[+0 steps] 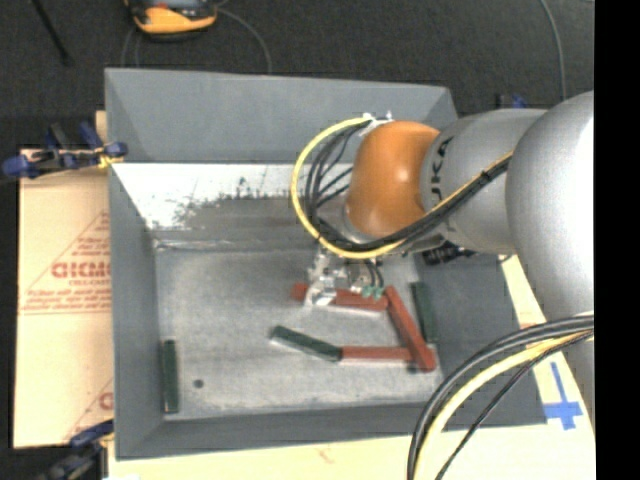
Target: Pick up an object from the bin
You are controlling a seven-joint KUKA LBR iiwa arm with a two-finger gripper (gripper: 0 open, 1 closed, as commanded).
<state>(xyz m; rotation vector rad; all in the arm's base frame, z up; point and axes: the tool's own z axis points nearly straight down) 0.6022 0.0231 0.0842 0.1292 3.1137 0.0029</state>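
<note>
Hand (325,290): down at red bar (362,304), centre of bin (215,278); open or closed, cannot tell.
Arm lettering (442,173): perhaps "KUKA", partly hidden.

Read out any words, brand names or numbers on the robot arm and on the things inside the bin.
"KU": black letters on the arm's grey shell, beside the orange cover; the rest of the word is cut off by the cables.
No text can be made out on the red sticks or the dark green sticks.

Black capitals, read as "KU", are printed on the arm's grey casing (478,200) beside its orange cover (390,178); the remaining letters cannot be made out.
</note>
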